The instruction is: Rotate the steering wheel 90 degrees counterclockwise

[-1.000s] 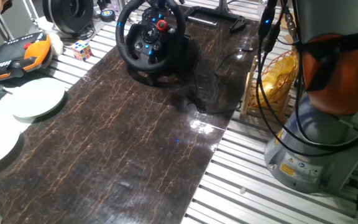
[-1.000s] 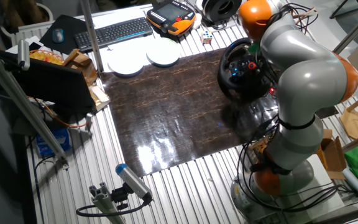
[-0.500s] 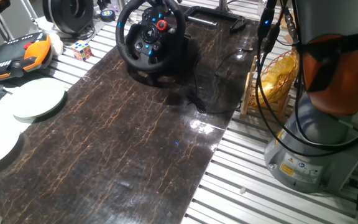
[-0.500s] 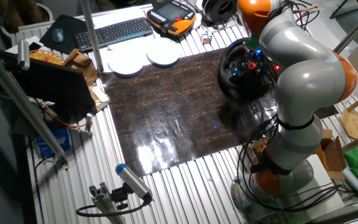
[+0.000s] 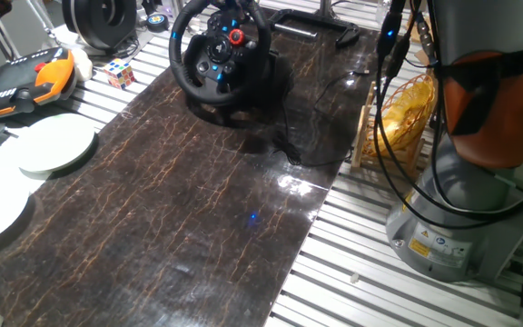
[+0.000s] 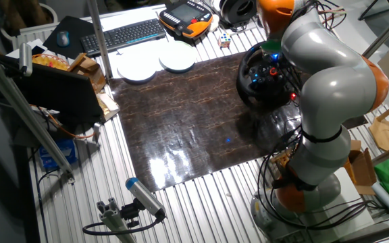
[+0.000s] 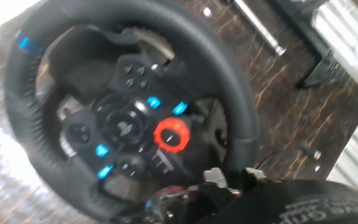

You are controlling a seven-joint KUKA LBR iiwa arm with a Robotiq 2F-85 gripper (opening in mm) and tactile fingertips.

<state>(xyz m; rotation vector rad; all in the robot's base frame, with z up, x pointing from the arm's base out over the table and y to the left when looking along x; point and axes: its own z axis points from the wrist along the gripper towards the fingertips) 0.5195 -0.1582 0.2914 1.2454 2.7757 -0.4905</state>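
At the top centre of one fixed view, the steering wheel (image 5: 221, 50) stands on the dark mat. In the hand view it fills the frame, rim at left and top, so the claw is close. The fingertips show at the bottom; their state is unclear.

steering wheel (image 5: 220, 53) on the mat's (image 5: 171, 209) far end.
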